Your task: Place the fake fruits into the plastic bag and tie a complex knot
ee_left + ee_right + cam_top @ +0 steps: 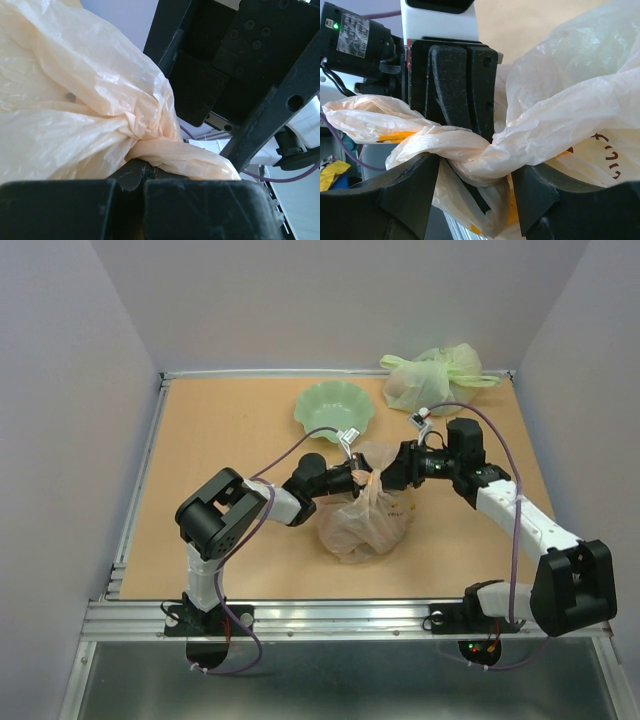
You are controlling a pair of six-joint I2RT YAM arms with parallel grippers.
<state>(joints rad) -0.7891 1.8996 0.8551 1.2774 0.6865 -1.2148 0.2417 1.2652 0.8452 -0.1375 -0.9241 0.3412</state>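
The plastic bag [365, 528] rests at the middle of the surface [230, 430], its neck twisted upward. From 9 o'clock the left fingers [358, 480] are clamped together on this neck. From 3 o'clock the right fingers [388, 478] stand apart around the twist.

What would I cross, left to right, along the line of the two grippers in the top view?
Left arm → left gripper, shut on the twisted neck of the plastic bag → right gripper, open → right arm.
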